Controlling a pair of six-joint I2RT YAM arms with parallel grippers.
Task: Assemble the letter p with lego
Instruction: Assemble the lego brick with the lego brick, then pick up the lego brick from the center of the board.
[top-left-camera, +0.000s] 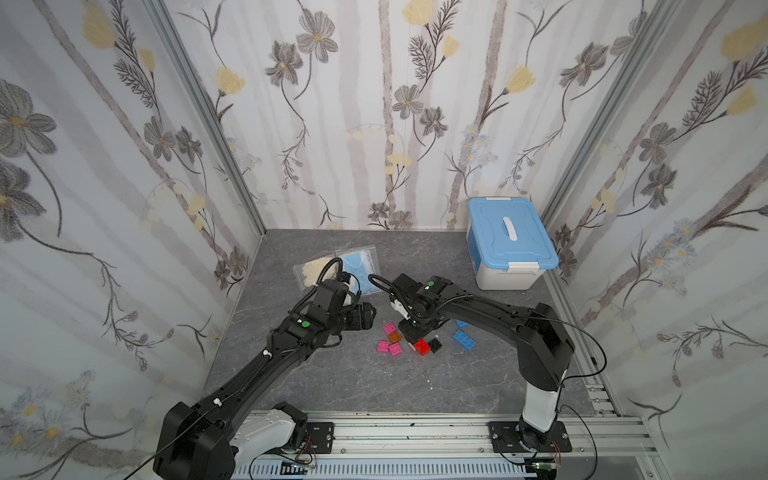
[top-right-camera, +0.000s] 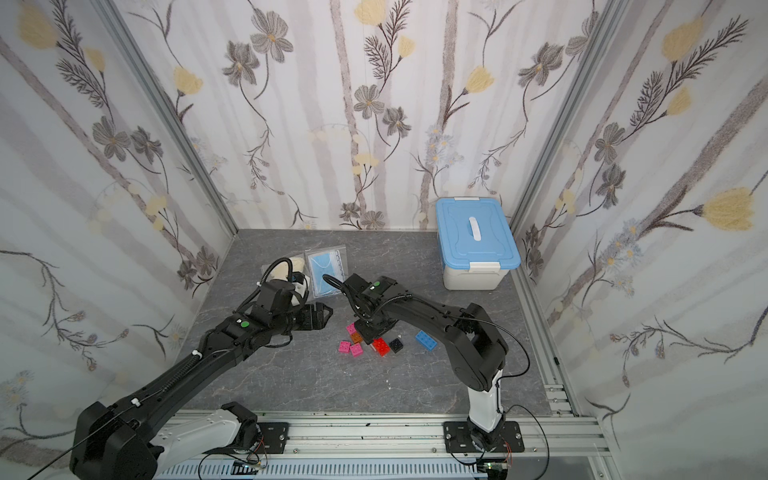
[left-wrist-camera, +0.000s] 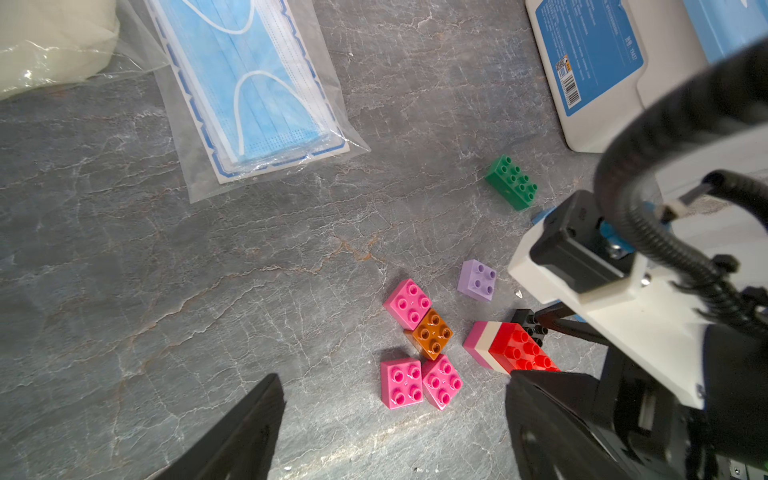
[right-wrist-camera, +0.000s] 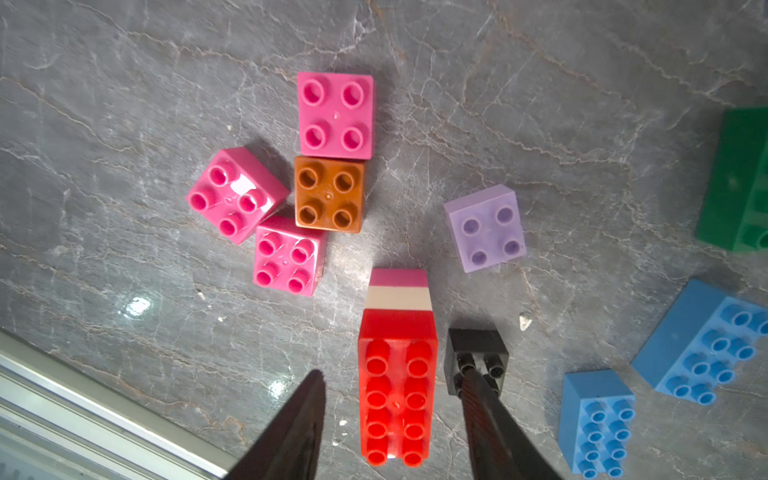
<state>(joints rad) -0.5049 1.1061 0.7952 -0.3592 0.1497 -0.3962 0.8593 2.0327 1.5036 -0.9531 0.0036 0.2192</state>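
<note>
On the gray tabletop (right-wrist-camera: 124, 104), near the middle, sit the lego bricks, and the letter p is only just begun. One little tower stands there: a long red brick (right-wrist-camera: 397, 395) on top, a cream brick (right-wrist-camera: 398, 299) under it, and a pink brick (right-wrist-camera: 398, 277) at the bottom. I think this tower may be the start of the tall stick of the p. The right hand (right-wrist-camera: 390, 370) is right over it, with one finger on each side of the red brick. Its fingers are a little way apart and there is a gap next to the red brick, so it holds nothing. One finger hangs above the small black brick (right-wrist-camera: 476, 353), which sits just beside the tower. The left hand (left-wrist-camera: 394, 376) hovers close by with its fingers wide apart, and it is empty too. All the other bricks lie loose. Three pink squares (right-wrist-camera: 334, 114) and an orange square (right-wrist-camera: 328, 197) huddle together, touching. A lavender square (right-wrist-camera: 484, 228) sits alone near them. Two long blue bricks (right-wrist-camera: 702, 345) and a long green brick (right-wrist-camera: 739, 183) wait farther off. So I think most of the job is left: the stick is short and the round part of the p is not made. A box with a blue lid (top-left-camera: 509, 232) and a bag of face masks (left-wrist-camera: 257, 95) sit farther back.
</note>
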